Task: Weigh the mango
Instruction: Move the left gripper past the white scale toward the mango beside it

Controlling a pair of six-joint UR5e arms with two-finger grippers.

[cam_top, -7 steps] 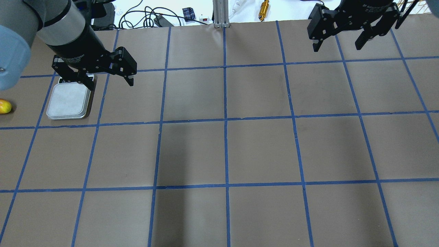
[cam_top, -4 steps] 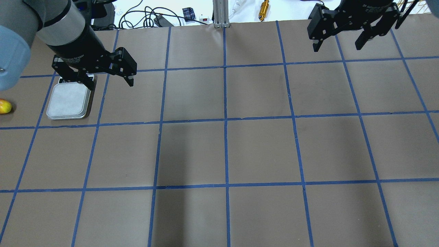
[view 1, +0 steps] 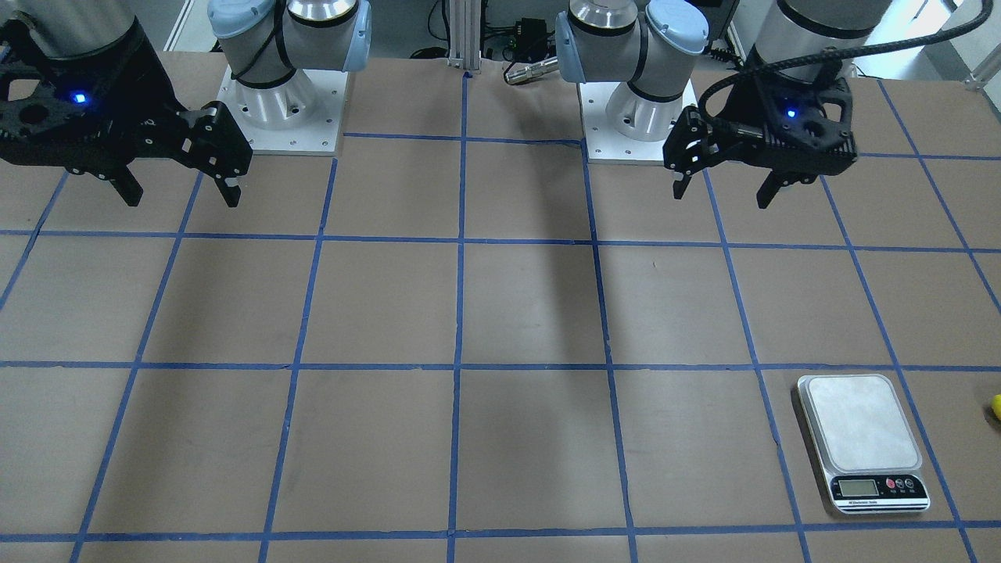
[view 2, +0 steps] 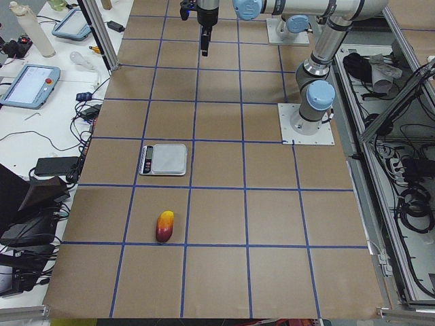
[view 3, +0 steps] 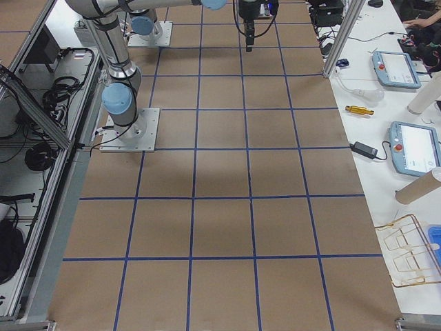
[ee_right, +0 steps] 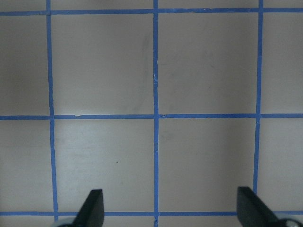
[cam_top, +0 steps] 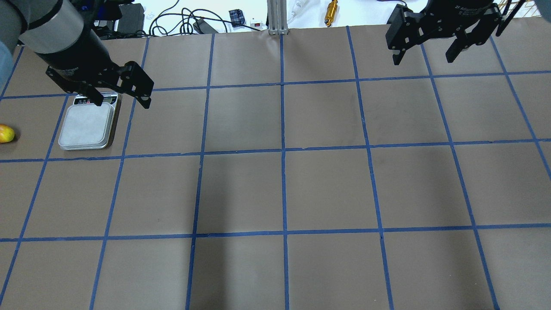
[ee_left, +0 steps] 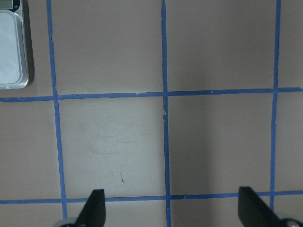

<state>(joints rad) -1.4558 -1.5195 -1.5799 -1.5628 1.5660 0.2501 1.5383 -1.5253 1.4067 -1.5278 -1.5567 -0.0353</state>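
The mango (cam_top: 5, 133), yellow blending to red-orange, lies on the table at the far left edge; it also shows in the left side view (view 2: 164, 226) and as a yellow sliver in the front view (view 1: 996, 407). The silver scale (cam_top: 87, 125) stands just right of it with a bare platform, also seen in the front view (view 1: 860, 438) and the left wrist view (ee_left: 12, 45). My left gripper (cam_top: 122, 103) hovers open and empty high above the table, to the right of the scale. My right gripper (cam_top: 422, 61) is open and empty at the far right.
The brown table carries a blue tape grid (cam_top: 283, 150). Cables and a brass tool (cam_top: 331, 12) lie beyond the far edge. The arm bases (view 1: 281, 102) stand at the robot's side. Tablets and bottles sit on the side bench (view 3: 406, 148).
My left arm has moved left, uncovering the scale's display end. The right arm, the mango and the scale have not moved.
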